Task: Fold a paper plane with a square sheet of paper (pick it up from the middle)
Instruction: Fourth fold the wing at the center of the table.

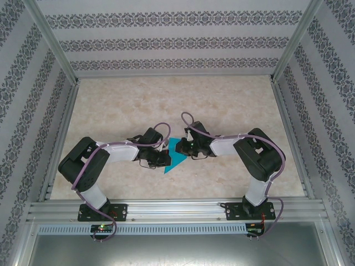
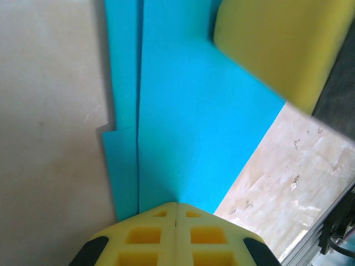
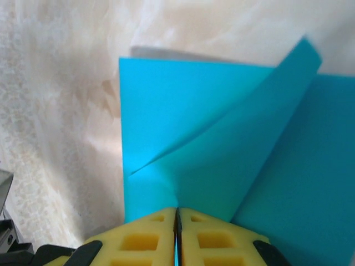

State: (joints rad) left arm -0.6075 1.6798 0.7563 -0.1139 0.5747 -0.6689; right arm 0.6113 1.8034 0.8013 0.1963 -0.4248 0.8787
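Count is one teal paper sheet, part folded with layered flaps, flat mid-table between two grippers. Left gripper has its jaws pressed together on the paper's edge. Right gripper is close to a lifted flap, and one of its yellow fingers blocks the sheet's far corner in the left wrist view. Patterned walls all around.
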